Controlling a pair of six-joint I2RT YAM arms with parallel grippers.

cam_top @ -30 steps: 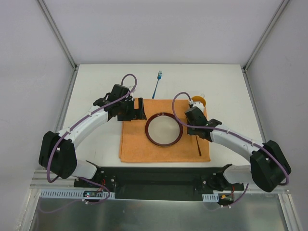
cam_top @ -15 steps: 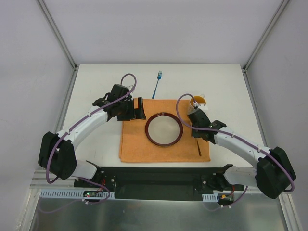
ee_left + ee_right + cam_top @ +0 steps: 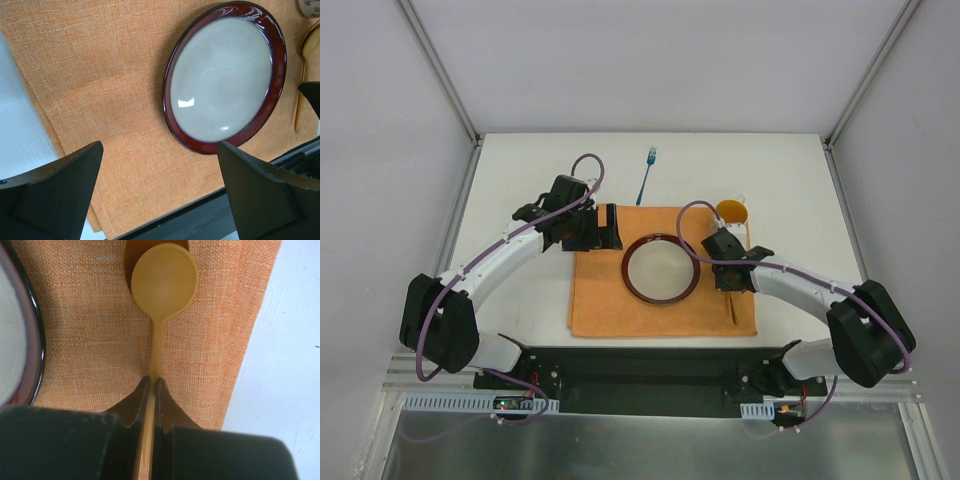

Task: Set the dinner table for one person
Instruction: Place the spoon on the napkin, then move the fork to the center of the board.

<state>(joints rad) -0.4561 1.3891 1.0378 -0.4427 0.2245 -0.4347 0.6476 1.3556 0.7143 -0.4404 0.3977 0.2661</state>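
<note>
White table [image 3: 520, 170], grey frame posts at its corners. Orange placemat [image 3: 605, 300] lies at the middle of the table's near edge. Its near side runs along that edge.

Plate [image 3: 661, 268], dark red rim and pale grey centre, sits flat on the placemat, roughly mid-mat.

Blue fork [image 3: 646, 175] lies on bare table just past the mat's far side. Its tines point at the table's far edge, and it touches nothing else.

Yellow round object [image 3: 731, 211] is at the mat's far right corner. Cannot tell what it is, or whether it rests on the mat or on the table.

Left fingers [image 3: 611, 227] are spread wide with nothing between them, over the mat's far left corner. The left wrist view shows only mat and plate in the gap.

Right fingers [image 3: 141, 396] are closed on the handle of a yellow-tan spoon [image 3: 164, 280]. The spoon is over the mat's right strip, between the plate and the mat's right side. Its bowl points toward the table's far edge. Cannot tell if the spoon is lifted or resting on the cloth.
</note>
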